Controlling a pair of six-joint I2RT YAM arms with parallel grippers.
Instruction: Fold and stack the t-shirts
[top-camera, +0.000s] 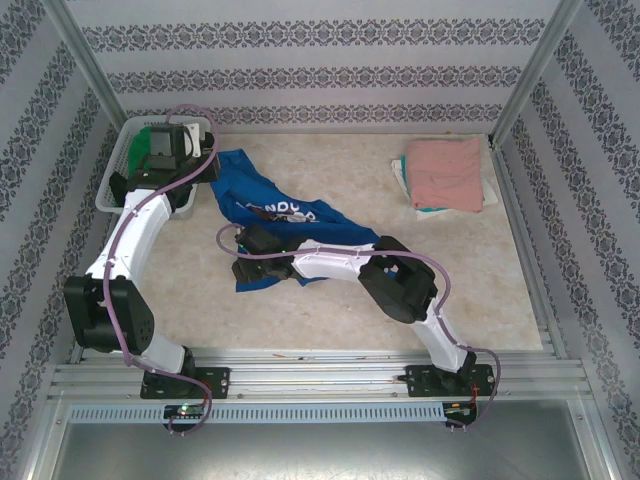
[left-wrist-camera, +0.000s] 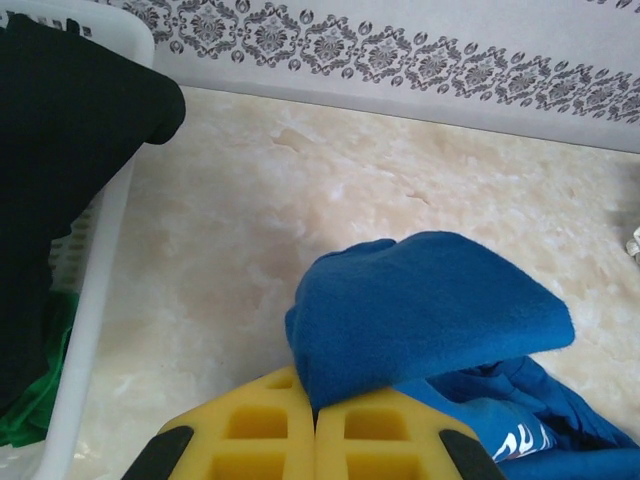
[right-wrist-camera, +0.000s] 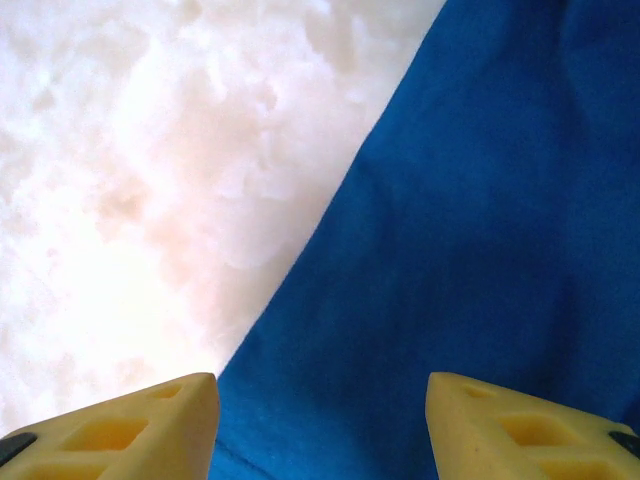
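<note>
Two grippers bracket the rumpled royal-blue t-shirt (top-camera: 290, 215) lying mid-table beside the white basket (top-camera: 112, 178): the left gripper (left-wrist-camera: 315, 405) is pinched closed on its far fold, while the right gripper (right-wrist-camera: 320, 420), spread wide and empty, hovers over its near edge.

My pale marbled table (top-camera: 470, 270), royal-blue t-shirt (top-camera: 262, 205) lying crumpled on it, white slatted basket (top-camera: 112, 185) standing on the tabletop just left of that blue shirt, folded salmon-pink t-shirt (top-camera: 445, 172) topping a small stack well to its right
</note>
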